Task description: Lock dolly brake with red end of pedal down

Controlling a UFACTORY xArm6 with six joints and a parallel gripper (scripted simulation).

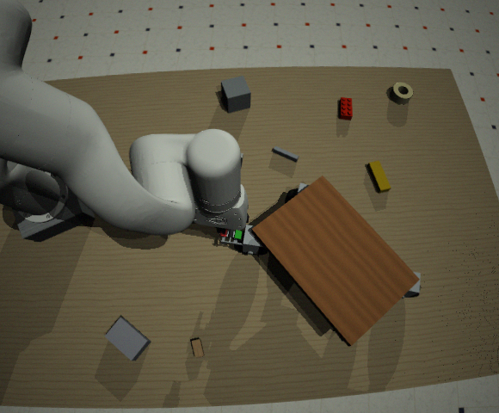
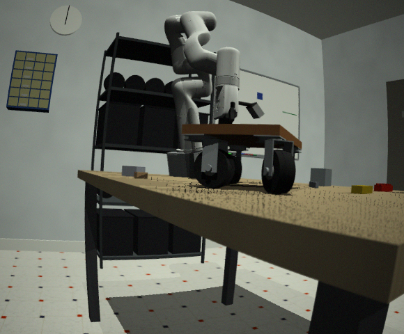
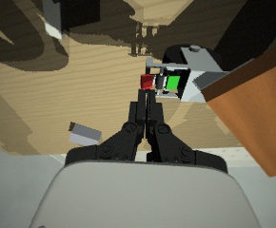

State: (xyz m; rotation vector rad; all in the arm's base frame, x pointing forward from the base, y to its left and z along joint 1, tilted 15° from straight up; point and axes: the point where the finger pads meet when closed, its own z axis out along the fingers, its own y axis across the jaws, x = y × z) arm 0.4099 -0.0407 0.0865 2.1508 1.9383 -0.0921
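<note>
The dolly (image 1: 334,256) has a brown wooden deck and black casters and stands on the table; it also shows in the side view (image 2: 242,134). Its brake pedal sticks out of the caster bracket at the deck's left corner, with a red end (image 3: 147,82) and a green end (image 3: 173,83); in the wrist view the red end (image 1: 224,232) sits next to the green end (image 1: 238,234). My gripper (image 3: 146,100) is shut and empty, its fingertips right at the red end. I cannot tell whether they touch it.
Loose items lie around: a grey cube (image 1: 235,93), a red brick (image 1: 346,107), a tape roll (image 1: 402,91), a yellow block (image 1: 379,175), a grey bar (image 1: 285,153), a grey plate (image 1: 126,337), a small wooden block (image 1: 197,347).
</note>
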